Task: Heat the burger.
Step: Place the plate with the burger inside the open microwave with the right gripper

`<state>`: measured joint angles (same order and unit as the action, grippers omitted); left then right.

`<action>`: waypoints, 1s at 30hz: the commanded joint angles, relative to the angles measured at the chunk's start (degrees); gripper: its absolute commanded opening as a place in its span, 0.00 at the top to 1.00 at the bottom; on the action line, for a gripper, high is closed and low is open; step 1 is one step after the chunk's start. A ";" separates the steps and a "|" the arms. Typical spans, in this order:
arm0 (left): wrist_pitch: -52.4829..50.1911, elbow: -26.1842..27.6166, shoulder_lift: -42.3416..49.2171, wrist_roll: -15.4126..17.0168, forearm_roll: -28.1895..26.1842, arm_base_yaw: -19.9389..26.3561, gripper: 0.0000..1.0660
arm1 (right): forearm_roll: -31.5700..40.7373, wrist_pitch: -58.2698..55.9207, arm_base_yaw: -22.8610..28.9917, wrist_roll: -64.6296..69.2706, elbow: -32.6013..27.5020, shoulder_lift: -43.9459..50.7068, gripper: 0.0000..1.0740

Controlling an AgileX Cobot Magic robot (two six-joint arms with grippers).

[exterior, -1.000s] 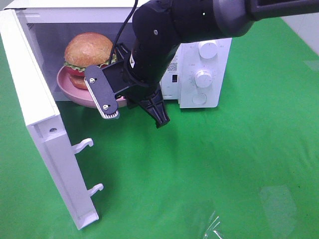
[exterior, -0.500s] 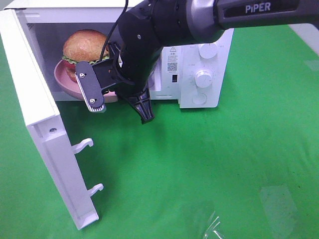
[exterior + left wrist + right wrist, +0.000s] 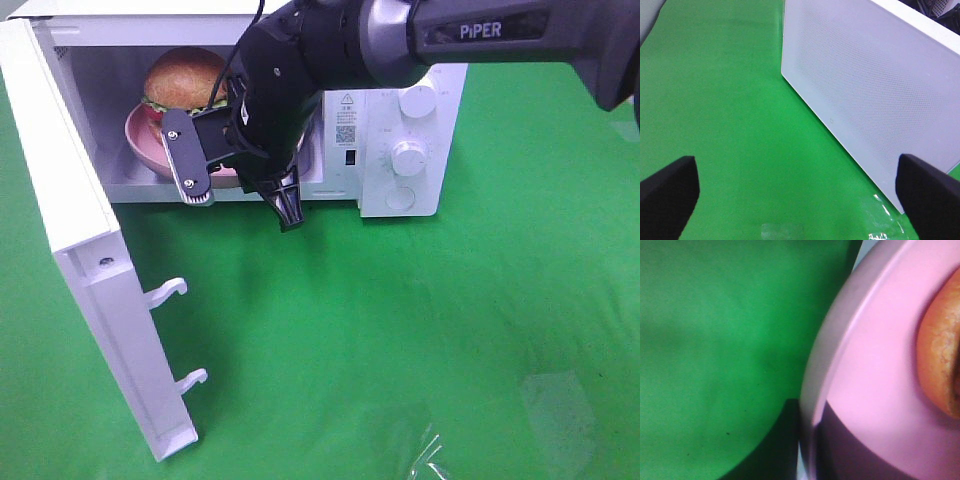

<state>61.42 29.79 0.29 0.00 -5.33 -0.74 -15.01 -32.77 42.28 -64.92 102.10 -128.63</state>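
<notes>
Sitting on the pink plate (image 3: 140,150) inside the microwave (image 3: 430,170), the burger (image 3: 185,75) lies just past the cavity's mouth, toward its left side. The right gripper (image 3: 196,190), reaching across from the right, is closed on the plate's near rim; its wrist view shows that rim close up with the burger beyond. So the burger lies deeper in than the gripper, and a straight push back looks like what would seat the plate. The door (image 3: 70,230) stands wide open at the left over the green counter (image 3: 420,330). The left gripper (image 3: 799,190), jaws spread fully and empty, hangs beside a white dotted panel (image 3: 865,90), likely the door's outer face, making it the nearer arm for closing.
</notes>
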 commanded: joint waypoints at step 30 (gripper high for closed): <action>-0.34 -0.17 0.92 0.00 -0.23 -0.23 0.06 | -0.52 1.95 -1.09 3.04 8.82 -4.70 0.84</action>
<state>61.42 29.79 0.29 0.00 -5.27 -0.74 -15.24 -32.95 41.48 -63.20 109.95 -134.13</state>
